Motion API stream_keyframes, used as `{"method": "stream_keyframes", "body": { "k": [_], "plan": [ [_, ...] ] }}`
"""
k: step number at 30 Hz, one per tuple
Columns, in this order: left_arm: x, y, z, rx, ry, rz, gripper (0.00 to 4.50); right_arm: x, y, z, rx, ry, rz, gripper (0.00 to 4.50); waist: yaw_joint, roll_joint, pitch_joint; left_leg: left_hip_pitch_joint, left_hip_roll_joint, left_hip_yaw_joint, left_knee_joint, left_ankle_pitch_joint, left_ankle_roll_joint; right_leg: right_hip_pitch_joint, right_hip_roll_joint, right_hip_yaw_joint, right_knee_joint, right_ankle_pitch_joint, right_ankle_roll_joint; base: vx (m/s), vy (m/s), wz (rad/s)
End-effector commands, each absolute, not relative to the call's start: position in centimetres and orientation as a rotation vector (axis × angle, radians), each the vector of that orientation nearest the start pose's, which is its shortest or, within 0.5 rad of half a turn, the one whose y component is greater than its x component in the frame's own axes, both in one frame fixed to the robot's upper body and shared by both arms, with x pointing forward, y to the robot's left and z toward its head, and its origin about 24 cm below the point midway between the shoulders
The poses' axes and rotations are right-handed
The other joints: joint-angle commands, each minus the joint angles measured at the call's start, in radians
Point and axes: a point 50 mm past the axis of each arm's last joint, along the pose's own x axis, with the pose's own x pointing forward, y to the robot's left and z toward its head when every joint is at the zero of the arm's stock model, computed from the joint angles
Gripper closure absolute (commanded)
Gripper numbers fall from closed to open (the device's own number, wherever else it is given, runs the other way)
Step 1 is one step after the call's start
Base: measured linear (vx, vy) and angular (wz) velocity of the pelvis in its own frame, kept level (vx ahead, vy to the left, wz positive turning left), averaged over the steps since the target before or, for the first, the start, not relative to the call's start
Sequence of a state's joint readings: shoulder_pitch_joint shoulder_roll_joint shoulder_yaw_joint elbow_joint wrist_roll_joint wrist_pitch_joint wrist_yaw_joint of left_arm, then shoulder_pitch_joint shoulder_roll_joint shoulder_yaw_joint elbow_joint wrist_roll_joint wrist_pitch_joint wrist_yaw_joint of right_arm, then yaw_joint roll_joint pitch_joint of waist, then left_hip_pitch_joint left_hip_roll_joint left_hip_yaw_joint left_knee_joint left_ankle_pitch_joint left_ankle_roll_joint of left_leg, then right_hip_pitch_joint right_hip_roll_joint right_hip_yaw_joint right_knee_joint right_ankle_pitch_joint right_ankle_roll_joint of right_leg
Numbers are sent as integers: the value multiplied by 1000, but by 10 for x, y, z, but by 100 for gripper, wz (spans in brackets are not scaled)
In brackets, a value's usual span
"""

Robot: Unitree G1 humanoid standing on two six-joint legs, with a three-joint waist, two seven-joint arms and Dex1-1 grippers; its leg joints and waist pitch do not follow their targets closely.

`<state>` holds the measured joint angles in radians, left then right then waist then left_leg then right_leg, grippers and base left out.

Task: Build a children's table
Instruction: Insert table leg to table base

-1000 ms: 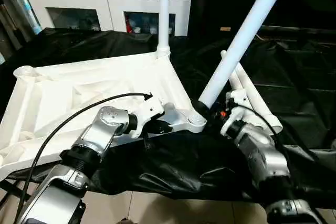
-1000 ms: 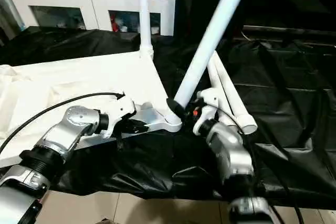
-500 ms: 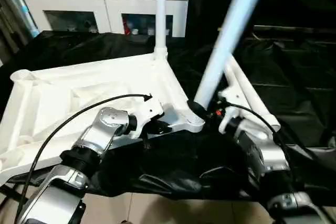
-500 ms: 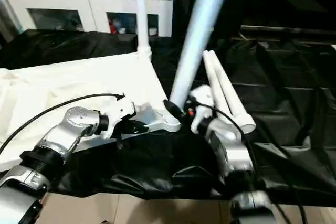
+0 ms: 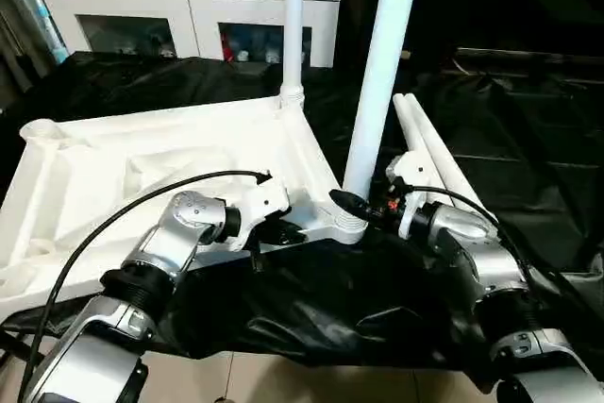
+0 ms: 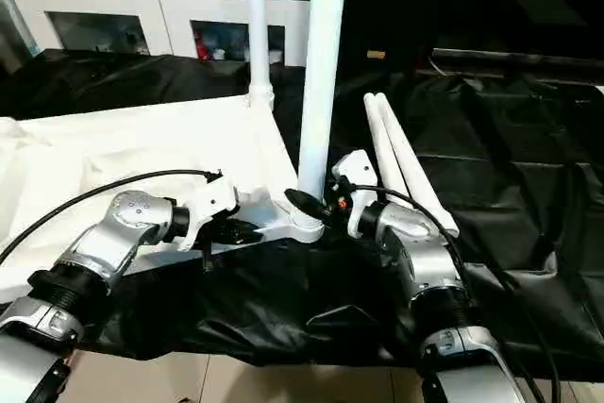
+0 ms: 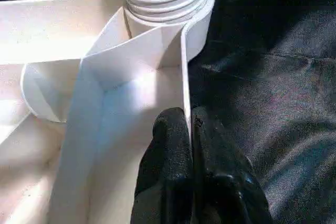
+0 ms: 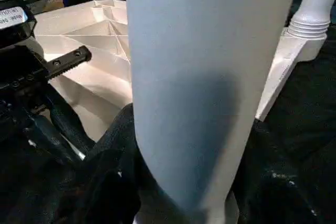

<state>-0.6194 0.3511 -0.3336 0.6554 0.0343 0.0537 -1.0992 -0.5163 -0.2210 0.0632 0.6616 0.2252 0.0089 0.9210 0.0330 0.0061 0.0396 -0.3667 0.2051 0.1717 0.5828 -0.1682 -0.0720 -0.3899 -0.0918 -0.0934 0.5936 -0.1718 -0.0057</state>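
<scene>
The white tabletop (image 5: 113, 167) lies underside up on black cloth. One white leg (image 5: 293, 16) stands upright in its far corner socket. A second leg (image 5: 380, 73) stands almost upright with its foot at the near corner socket (image 5: 344, 226). My right gripper (image 5: 357, 205) is shut on this leg just above the socket, and the leg (image 8: 199, 77) rises close in front of that wrist. My left gripper (image 5: 283, 230) is shut on the tabletop's thin rim (image 7: 185, 66) beside that corner, its black fingers (image 7: 168, 150) pinching the wall.
Two loose white legs (image 5: 429, 153) lie side by side on the black cloth (image 5: 311, 299) behind my right gripper and forearm. A white cabinet (image 5: 189, 7) with glass doors stands behind the table. A black cable (image 5: 142, 200) arcs over my left forearm. The floor shows along the near edge.
The leg in my right gripper has swung from leaning far to the right to nearly upright over the near corner socket. My left gripper keeps its hold on the rim.
</scene>
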Motion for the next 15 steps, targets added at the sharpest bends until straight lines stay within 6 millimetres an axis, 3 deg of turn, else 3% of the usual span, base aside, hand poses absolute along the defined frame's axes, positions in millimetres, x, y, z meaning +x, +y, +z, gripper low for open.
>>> {"method": "stream_keyframes", "body": {
  "k": [1, 15],
  "plan": [
    [326, 118, 59, 495, 357, -1310, 450, 304, -131, 6, 95, 361, 1002, 260, -3, 1, -48, 14, 27, -8, -78, -396, 14, 26, -56, 47, -93, -435, -174, 0, 0, 0],
    [322, 124, 66, 506, 332, -1441, 450, 289, -135, -3, 37, 407, 1170, 260, 2, 2, -50, 13, 30, -4, -81, -373, 18, 30, -55, 50, -84, -367, -208, 0, 0, 0]
  ]
}}
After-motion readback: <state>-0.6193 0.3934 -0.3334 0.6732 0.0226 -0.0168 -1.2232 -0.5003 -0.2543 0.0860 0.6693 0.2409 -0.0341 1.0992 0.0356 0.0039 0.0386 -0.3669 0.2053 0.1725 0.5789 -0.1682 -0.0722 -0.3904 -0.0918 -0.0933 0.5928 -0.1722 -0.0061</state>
